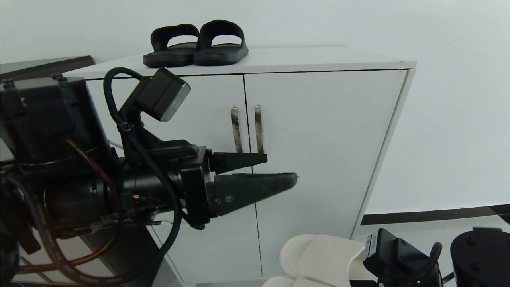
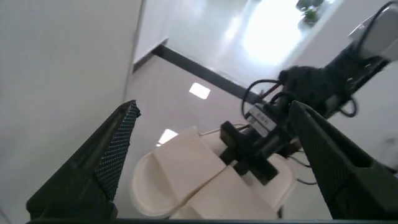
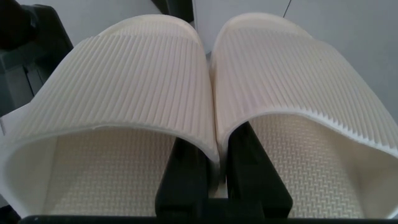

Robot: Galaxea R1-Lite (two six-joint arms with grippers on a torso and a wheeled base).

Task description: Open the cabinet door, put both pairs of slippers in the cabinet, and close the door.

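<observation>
A white cabinet [image 1: 326, 131] stands with both doors closed; two metal handles [image 1: 247, 129] meet at the middle seam. A pair of black slippers [image 1: 197, 44] rests on its top at the left. My left gripper [image 1: 280, 167] is open and holds nothing. It sits in front of the doors, just below the handles' lower ends. In the left wrist view its fingers [image 2: 106, 162] frame the floor below. My right gripper [image 3: 217, 180] is shut on a pair of white slippers [image 3: 205, 81], pinching their inner sides together. These white slippers [image 1: 318, 259] hang low before the right door.
A white wall with a dark baseboard [image 1: 434, 215] runs to the right of the cabinet, above shiny floor [image 2: 186, 74]. A dark flat surface [image 1: 44, 63] lies left of the cabinet top. My right arm's wrist [image 1: 394, 259] sits low at the right.
</observation>
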